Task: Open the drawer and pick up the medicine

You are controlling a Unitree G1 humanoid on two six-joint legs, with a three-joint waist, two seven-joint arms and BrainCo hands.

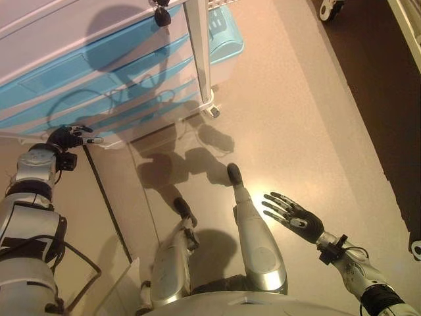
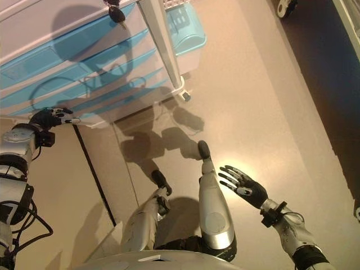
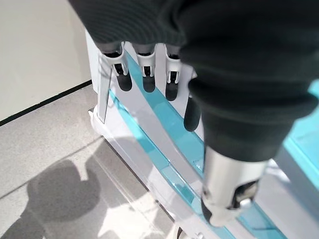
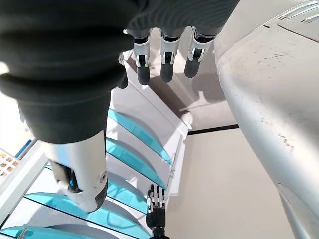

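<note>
— Where is the left hand sitting relative to the drawer unit?

— It is hovering at the unit's lower corner, fingers straight and holding nothing, dark tips lying just at a turquoise drawer front whose long axis is running away from them.

— And the right hand?

— It is hanging well apart from the unit, spread open and empty. The left is nearer. The medicine is not showing; the drawers are looking closed.

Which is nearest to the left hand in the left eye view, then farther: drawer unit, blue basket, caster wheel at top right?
1. Drawer unit: right at the left hand, fingers at its lower front.
2. Blue basket: beyond the unit's right post.
3. Caster wheel: far top right corner.
</note>
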